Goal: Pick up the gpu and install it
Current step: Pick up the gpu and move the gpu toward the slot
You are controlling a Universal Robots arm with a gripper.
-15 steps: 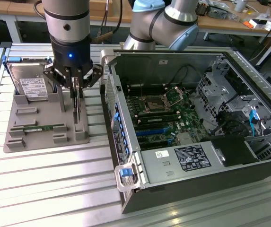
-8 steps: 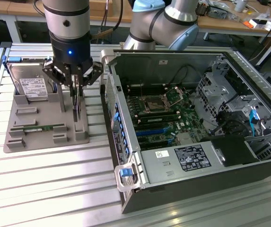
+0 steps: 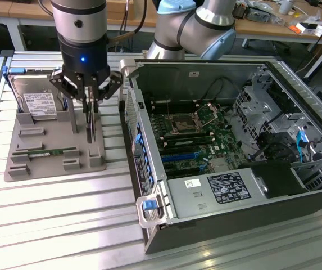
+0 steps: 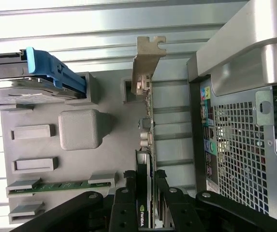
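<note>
The gpu stands on edge in the grey holder tray, at the side nearest the computer case. My gripper hangs straight down over it, and its two fingers clasp the card's upper edge. In the wrist view the gpu runs away from the gripper as a thin dark board with a black cooler. Its silvery bracket is at the far end. The black fingers press on both faces of the card. I cannot tell whether the card has lifted off the tray.
In the tray a silver hard drive stands in a blue-edged mount, and a green memory stick stands on edge. The open computer case lies at the exterior view's right, its motherboard slots exposed. The table is ribbed aluminium.
</note>
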